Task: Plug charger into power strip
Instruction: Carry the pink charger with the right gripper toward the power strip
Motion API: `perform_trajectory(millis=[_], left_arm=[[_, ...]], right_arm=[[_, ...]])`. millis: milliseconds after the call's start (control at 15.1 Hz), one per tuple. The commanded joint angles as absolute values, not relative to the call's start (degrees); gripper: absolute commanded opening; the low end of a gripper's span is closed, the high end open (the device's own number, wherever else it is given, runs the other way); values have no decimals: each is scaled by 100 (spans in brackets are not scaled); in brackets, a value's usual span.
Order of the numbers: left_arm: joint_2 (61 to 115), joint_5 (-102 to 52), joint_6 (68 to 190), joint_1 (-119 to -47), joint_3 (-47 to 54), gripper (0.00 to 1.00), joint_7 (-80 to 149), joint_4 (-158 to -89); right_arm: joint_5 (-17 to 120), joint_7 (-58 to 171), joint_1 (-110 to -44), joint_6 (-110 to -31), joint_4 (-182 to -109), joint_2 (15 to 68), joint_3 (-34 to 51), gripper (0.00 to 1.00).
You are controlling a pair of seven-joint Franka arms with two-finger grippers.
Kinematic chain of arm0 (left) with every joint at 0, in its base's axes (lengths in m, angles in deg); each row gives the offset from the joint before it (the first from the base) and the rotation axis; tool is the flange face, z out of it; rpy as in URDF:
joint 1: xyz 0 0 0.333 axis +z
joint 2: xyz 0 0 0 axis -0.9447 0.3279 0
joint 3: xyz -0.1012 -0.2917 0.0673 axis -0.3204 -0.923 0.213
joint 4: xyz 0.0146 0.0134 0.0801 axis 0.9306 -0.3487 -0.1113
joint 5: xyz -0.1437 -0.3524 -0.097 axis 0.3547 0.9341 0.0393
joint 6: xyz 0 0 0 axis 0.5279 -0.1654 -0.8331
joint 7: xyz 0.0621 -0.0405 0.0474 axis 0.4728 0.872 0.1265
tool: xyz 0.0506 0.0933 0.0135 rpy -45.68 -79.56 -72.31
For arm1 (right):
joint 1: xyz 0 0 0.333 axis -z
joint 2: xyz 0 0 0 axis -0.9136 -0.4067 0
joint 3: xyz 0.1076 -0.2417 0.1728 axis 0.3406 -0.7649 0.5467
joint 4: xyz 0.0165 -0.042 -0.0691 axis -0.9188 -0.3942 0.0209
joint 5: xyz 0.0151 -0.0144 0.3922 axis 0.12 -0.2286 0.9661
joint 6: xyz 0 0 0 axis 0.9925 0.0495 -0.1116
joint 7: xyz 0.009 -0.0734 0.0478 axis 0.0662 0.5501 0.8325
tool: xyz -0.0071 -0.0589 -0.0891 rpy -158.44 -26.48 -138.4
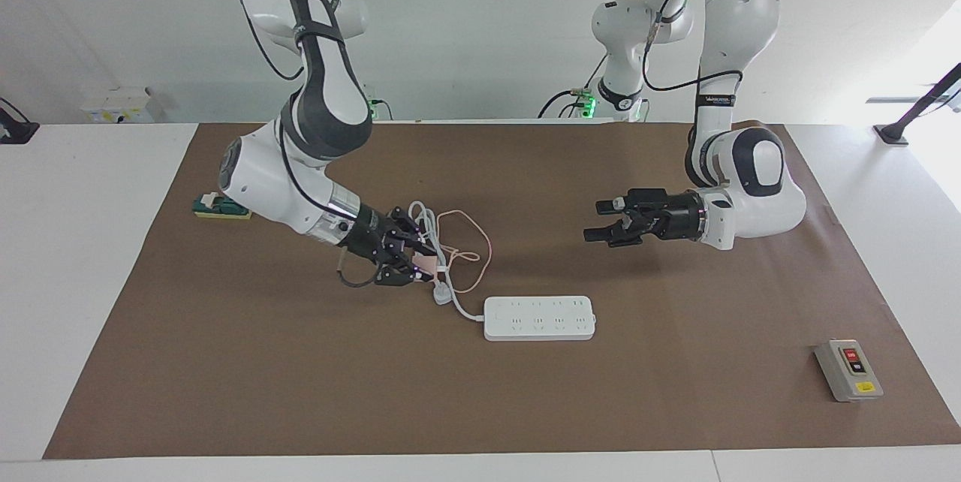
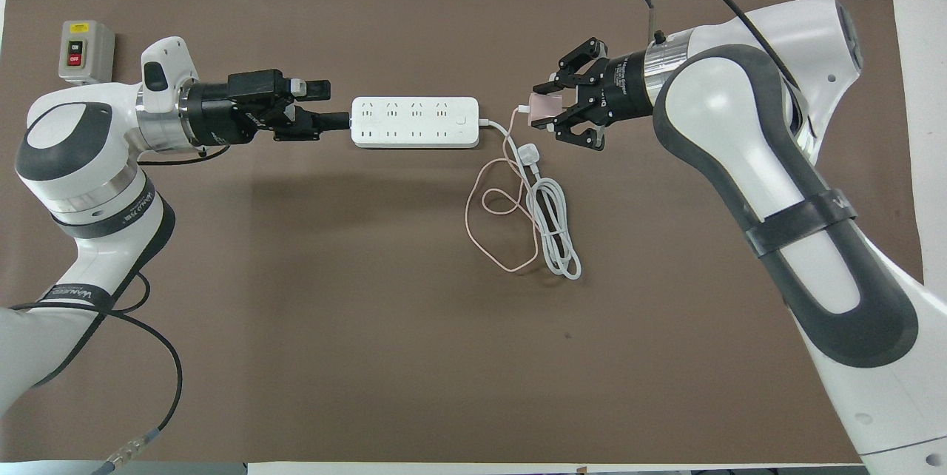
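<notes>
Our right pincer (image 2: 538,106) grips the charger (image 2: 542,105) above the white plug (image 1: 442,293), beside the power strip (image 1: 539,317). We should turn the prongs down before descending. Our left pincer (image 1: 594,224) waits open above the worktop (image 1: 525,407).

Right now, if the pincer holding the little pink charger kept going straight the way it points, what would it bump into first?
Probably the power strip: the right pincer, shut on the charger, points at its corded end, though it looks raised, so it might pass above.

Robotics lab: two white arms bolted at white table (image 1: 67,257), brown mat (image 1: 525,407), bare white wall.
</notes>
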State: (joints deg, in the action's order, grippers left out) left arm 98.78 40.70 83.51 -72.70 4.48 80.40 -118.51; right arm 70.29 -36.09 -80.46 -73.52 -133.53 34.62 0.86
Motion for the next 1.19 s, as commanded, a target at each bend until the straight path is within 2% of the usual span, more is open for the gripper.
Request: perform_trajectory(millis=[0,199,596,861,1126], left_arm=[[9836,3991,8305,-7253,461,100,7950,-11844],[9923,4017,8410,-7323,461,100,8002,-11801],[10617,4035,8551,-7472,434,100,8002,-10975],[10601,4044,9077,-7788,443,100,7985,-10983],[10425,4035,9211,-7956,434,100,7976,-11097]], right_arm=[[6782,-4203,-8269,-7358,-12992,3489,46,0],[6492,-4661,-8594,-7419,-12816,3480,72,0],[6465,-4873,-9078,-7841,-12798,3471,90,0],[6448,-4979,-9430,-8333,-12806,3445,90,0],[6439,-4961,-9404,-8273,-12789,3401,90,0]])
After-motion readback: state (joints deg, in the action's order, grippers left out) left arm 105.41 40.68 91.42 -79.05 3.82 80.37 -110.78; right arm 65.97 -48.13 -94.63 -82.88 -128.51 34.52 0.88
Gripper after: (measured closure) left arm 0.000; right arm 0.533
